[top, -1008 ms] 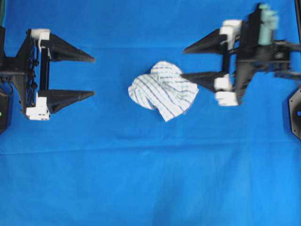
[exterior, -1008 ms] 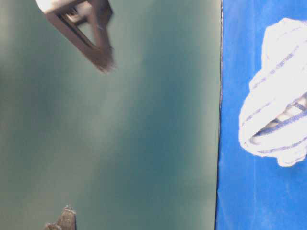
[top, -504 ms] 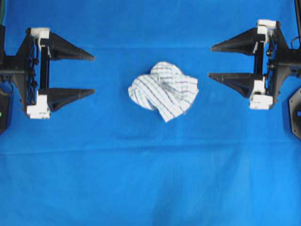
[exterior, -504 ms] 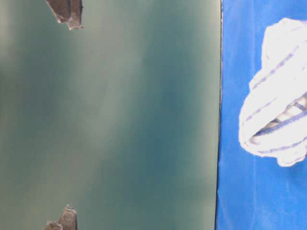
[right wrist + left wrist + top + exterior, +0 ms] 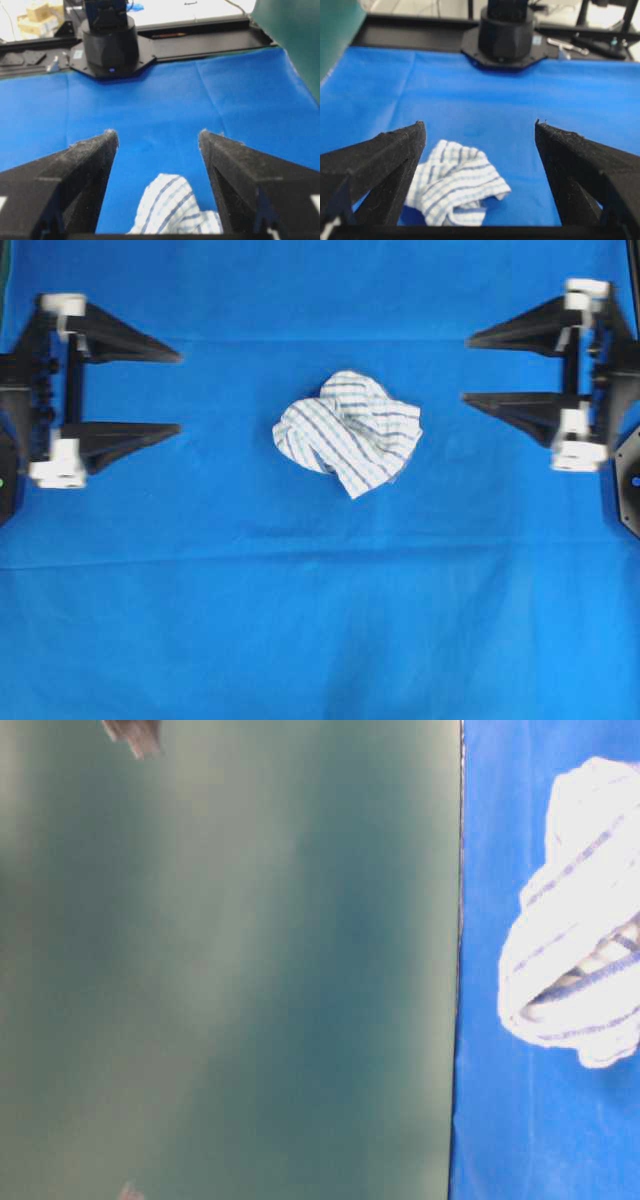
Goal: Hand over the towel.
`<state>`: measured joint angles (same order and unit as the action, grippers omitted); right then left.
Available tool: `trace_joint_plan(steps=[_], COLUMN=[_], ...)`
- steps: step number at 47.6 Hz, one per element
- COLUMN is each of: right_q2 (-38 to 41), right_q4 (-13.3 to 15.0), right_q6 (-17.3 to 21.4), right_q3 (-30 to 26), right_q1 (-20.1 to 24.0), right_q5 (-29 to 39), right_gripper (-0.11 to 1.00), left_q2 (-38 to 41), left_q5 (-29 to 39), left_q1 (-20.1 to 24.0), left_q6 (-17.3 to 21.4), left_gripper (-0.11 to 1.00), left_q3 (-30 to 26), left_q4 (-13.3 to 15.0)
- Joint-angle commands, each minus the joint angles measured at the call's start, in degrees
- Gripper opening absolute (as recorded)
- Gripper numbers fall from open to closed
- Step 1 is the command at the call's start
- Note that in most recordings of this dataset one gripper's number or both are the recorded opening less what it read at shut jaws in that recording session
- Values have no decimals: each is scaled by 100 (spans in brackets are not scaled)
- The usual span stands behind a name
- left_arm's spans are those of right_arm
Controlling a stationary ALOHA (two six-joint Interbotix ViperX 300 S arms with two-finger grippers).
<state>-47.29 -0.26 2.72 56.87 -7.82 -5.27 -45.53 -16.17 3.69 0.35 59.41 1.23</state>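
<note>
Towel (image 5: 348, 432) is seen crumpled mid-frame in the overhead view, lying on the blue cloth (image 5: 320, 620) that covers the bench, held by nothing. No clear long axis can be read; the heap is roughly as wide as it is tall, with one corner drooping toward the lower middle of the frame. It sits between the two grippers, apart from both. Right gripper (image 5: 466, 368), at the right edge, is judged the nearer; left gripper (image 5: 180, 390), at the left edge, is set further off. Both point inward at the towel. Both are seen spread wide, nothing held or touched. In the left wrist view the towel (image 5: 454, 182) shows low and left, beside the left-hand finger; in the right wrist view (image 5: 175, 205) it sits bottom-centre between the fingers. Pick not yet begun.
</note>
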Motion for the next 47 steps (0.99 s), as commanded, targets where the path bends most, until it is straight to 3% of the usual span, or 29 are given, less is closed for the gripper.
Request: trace_joint_plan(steps=[1, 11, 23, 31, 47], right_q2=[-475, -1767, -2733, -2821, -2742], right_q4=[-9, 9, 88, 18, 18], right_q6=[9, 0, -26, 9, 9], right_q3=[18, 624, 1784, 2259, 2276], right_q1=[9, 9, 9, 9, 9], right_q5=[352, 967, 949, 606, 562], right_gripper=[68, 68, 68, 68, 68], left_q2=[-501, -2013, -3419, -3744, -3744], left_q5=[308, 1063, 1767, 1854, 1846], left_q1=[18, 26, 70, 97, 97], left_q6=[0, 35, 35, 18, 35], left_gripper=[91, 91, 90, 90, 90], left_q3=[70, 791, 1723, 2145, 2145], left_q4=[9, 9, 9, 9, 9])
